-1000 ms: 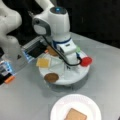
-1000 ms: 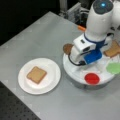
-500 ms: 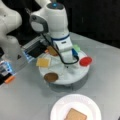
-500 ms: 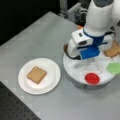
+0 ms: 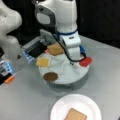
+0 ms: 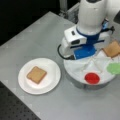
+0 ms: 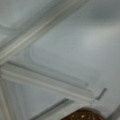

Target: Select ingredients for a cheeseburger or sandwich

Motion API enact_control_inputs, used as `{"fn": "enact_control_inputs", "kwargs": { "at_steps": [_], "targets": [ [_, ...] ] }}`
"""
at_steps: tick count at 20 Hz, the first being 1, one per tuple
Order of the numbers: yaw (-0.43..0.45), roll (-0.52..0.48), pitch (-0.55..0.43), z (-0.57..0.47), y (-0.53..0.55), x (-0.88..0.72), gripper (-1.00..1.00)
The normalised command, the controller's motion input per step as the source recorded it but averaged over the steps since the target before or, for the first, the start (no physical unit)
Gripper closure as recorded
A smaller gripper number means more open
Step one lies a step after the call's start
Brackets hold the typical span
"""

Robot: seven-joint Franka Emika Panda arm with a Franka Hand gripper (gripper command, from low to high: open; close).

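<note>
Front view, gripper: the gripper (image 5: 72, 56) hangs low over the middle of the round white divided tray (image 5: 75, 75); whether its jaws are apart or together cannot be told
Front view, ingredients: a tan bread square (image 5: 55, 48) lies on the tray just to the view's left of the gripper, a yellow cheese square (image 5: 43, 62) further left and lower, a dark brown round patty (image 5: 50, 76) below-left at the tray's edge, a red disc (image 5: 85, 61) just to its right
Front view, plate: a white round plate (image 5: 60, 110) sits well below the gripper, with one bread square (image 5: 75, 115) on it

Front view, gripper: the gripper (image 6: 85, 53) is down at the tray (image 6: 75, 71), its fingers hidden by the blue and white body
Front view, ingredients: the red disc (image 6: 92, 78) is just below the gripper, a green leaf (image 6: 114, 68) to its right, a bread square (image 6: 113, 48) right and slightly above
Front view, plate: the plate (image 6: 53, 75) lies well to the left, holding one bread square (image 6: 36, 74)

Wrist view: tray ridges (image 7: 47, 86) and pale compartment floor fill the frame; the patty (image 7: 82, 116) shows at the bottom edge; no fingers show
</note>
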Motion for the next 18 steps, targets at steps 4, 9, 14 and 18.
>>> {"fn": "enact_control_inputs", "kwargs": {
  "at_steps": [4,9,14,18],
  "targets": [
    [-0.438,-0.189,0.111,0.26,-0.03,0.06,-1.0],
    [-0.581,-0.094,0.066,0.21,-0.17,-0.11,-1.0],
    [-0.56,0.012,0.009,0.06,-0.36,-0.24,-1.0],
    [-0.409,0.044,0.119,0.01,-0.37,-0.27,-1.0]
  ]
}}
